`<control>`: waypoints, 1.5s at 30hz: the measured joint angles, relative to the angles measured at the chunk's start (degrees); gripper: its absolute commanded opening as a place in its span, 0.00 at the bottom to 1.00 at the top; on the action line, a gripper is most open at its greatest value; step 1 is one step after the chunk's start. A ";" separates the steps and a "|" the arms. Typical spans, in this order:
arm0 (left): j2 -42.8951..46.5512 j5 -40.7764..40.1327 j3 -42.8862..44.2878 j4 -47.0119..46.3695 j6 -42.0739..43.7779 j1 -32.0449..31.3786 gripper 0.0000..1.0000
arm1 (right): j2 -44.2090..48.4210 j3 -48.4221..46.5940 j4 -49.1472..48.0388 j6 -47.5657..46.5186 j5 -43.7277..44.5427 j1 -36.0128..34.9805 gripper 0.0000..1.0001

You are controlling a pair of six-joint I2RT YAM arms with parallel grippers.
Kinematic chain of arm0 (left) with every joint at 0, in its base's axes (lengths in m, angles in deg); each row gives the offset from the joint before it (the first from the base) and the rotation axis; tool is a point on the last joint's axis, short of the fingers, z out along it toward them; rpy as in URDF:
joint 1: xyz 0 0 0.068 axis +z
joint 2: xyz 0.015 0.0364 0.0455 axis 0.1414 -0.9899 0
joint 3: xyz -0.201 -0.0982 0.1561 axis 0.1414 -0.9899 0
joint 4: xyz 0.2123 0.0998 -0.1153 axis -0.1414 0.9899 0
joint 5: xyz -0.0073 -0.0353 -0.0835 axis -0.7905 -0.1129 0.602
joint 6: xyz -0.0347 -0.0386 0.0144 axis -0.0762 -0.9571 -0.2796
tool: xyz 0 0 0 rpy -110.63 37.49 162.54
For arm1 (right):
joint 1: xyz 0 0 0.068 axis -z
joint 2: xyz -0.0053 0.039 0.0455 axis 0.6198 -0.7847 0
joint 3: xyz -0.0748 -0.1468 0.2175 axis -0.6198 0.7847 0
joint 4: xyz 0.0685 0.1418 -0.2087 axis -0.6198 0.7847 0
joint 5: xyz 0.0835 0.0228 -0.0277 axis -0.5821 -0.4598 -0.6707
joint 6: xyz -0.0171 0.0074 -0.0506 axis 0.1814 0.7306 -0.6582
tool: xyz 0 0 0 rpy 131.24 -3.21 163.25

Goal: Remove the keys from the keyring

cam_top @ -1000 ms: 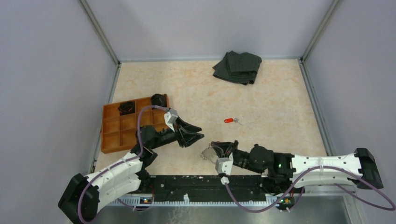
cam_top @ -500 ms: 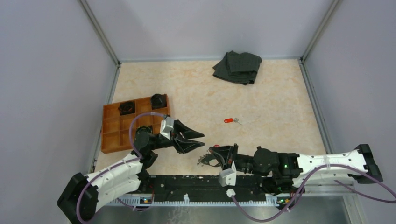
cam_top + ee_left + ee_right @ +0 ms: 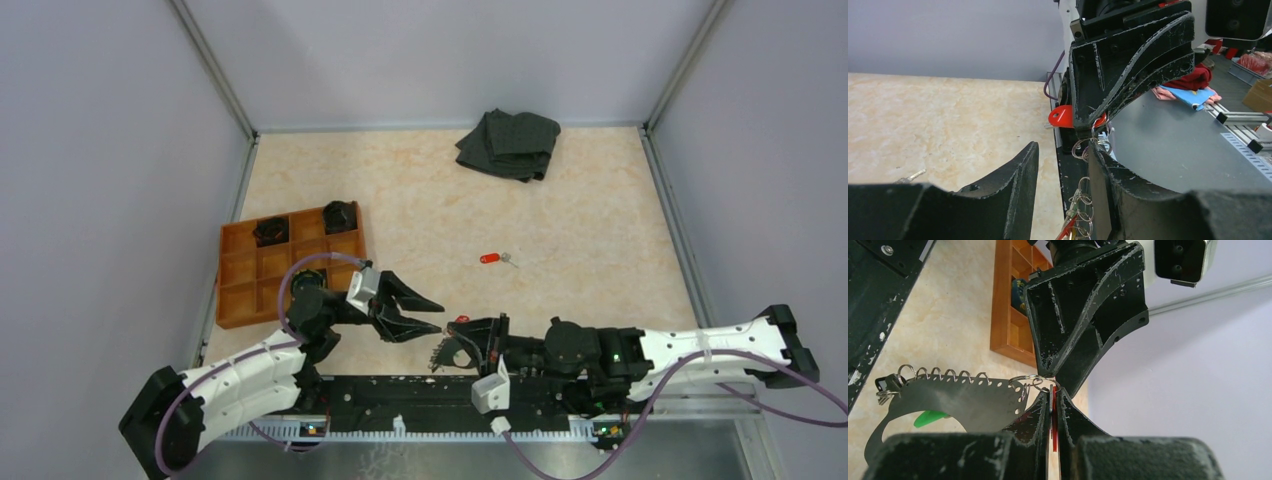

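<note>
My right gripper [image 3: 458,334] is shut on a red-headed key [image 3: 1053,415], and a small wire ring [image 3: 1034,380] sits at its tips. The keyring [image 3: 955,395] is a grey curved band with holes and small wire rings. It hangs to the left of the fingers and carries a green-headed key [image 3: 930,418]. My left gripper [image 3: 432,316] is open, its tips right in front of the right gripper's tips. In the left wrist view [image 3: 1063,147] the red key head [image 3: 1060,116] and dangling rings [image 3: 1083,200] show between the jaws. A loose red-headed key [image 3: 490,258] lies on the table.
An orange gridded tray [image 3: 240,290] stands at the left with black coiled objects [image 3: 270,230] in its far compartments. A folded black cloth [image 3: 508,143] lies at the back. The black base rail [image 3: 420,395] runs along the near edge under both grippers.
My left gripper has risen slightly and swung toward the near edge, its jaws still open by the right gripper's tips. My right gripper has rolled and shifted slightly, still holding the key bunch.
</note>
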 measured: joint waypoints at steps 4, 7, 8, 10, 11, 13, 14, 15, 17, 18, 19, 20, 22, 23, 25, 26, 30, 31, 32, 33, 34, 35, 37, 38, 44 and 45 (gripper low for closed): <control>0.00 0.92 0.46 0.20 0.70 -0.55 0.47 | 0.07 0.00 0.35 -0.61 0.22 -0.48 0.00; 0.00 1.51 0.98 1.09 1.33 -0.92 0.47 | 0.35 0.00 0.39 -1.01 0.46 -0.50 0.00; -0.02 1.53 1.09 1.62 1.66 -1.03 0.47 | 0.46 0.00 0.37 -1.03 0.52 -0.50 0.00; -0.02 1.57 1.25 2.45 2.10 -1.20 0.47 | 0.70 0.00 0.37 -1.05 0.70 -0.52 0.00; -0.02 1.68 1.31 2.80 2.23 -1.27 0.46 | 0.81 0.00 0.37 -1.05 0.81 -0.57 0.00; -0.02 1.77 1.42 3.26 2.43 -1.40 0.46 | 0.96 0.00 0.37 -1.11 1.05 -0.83 0.00; -0.02 1.92 1.51 3.39 2.60 -1.46 0.46 | 1.03 0.00 0.37 -1.18 1.14 -0.94 0.00; -0.02 1.99 1.57 3.43 2.73 -1.53 0.45 | 1.05 0.00 0.37 -1.27 1.16 -1.03 0.00; -0.02 2.19 1.64 3.45 2.97 -1.64 0.45 | 1.05 0.00 0.37 -1.38 1.27 -1.20 0.00; -0.04 2.27 1.66 3.48 3.06 -1.70 0.45 | 1.05 0.00 0.37 -1.42 1.31 -1.25 0.00; -0.17 2.54 1.73 3.48 3.19 -1.86 0.44 | 1.05 0.00 0.37 -1.44 1.36 -1.25 0.00; -0.28 2.58 1.81 3.52 3.23 -1.99 0.42 | 1.05 0.00 0.37 -1.44 1.40 -1.25 0.00; -0.52 2.93 2.08 3.52 3.37 -2.25 0.41 | 1.05 0.00 0.37 -1.44 1.46 -1.25 0.00; -0.70 3.04 2.25 3.52 3.45 -2.43 0.41 | 1.05 0.00 0.37 -1.46 1.51 -1.27 0.00; -1.01 3.21 2.51 3.52 3.54 -2.71 0.37 | 1.03 0.00 0.37 -1.46 1.60 -1.25 0.00; -1.03 3.26 2.56 3.52 3.58 -2.78 0.36 | 1.03 0.00 0.37 -1.44 1.60 -1.27 0.00; -1.07 3.67 2.60 3.52 3.65 -3.08 0.29 | 1.01 0.00 0.37 -1.46 1.81 -1.27 0.00; -1.18 3.87 2.62 3.50 3.63 -3.13 0.28 | 1.01 0.00 0.35 -1.49 1.95 -1.27 0.00; -1.33 4.07 2.67 3.52 3.65 -3.17 0.27 | 1.01 0.00 0.35 -1.49 2.05 -1.27 0.00; -1.46 4.07 2.71 3.52 3.65 -3.23 0.26 | 1.01 0.00 0.35 -1.49 2.19 -1.27 0.00; -1.57 4.11 2.71 3.54 3.65 -3.28 0.25 | 1.01 0.00 0.35 -1.49 2.32 -1.27 0.00; -1.68 4.17 2.71 3.54 3.65 -3.37 0.24 | 1.01 0.00 0.35 -1.51 2.47 -1.27 0.00; -1.79 4.26 2.75 3.61 3.67 -3.45 0.21 | 0.94 0.00 0.33 -1.53 2.73 -1.27 0.00; -1.79 4.26 2.78 3.72 3.67 -3.45 0.19 | 0.92 0.00 0.35 -1.57 2.80 -1.27 0.00; -1.79 4.02 2.80 4.00 3.61 -3.67 0.06 | 0.79 0.00 0.26 -1.97 3.34 -1.27 0.00; -1.79 4.00 2.80 4.02 3.56 -3.72 0.02 | 0.76 0.00 0.26 -2.01 3.52 -1.27 0.00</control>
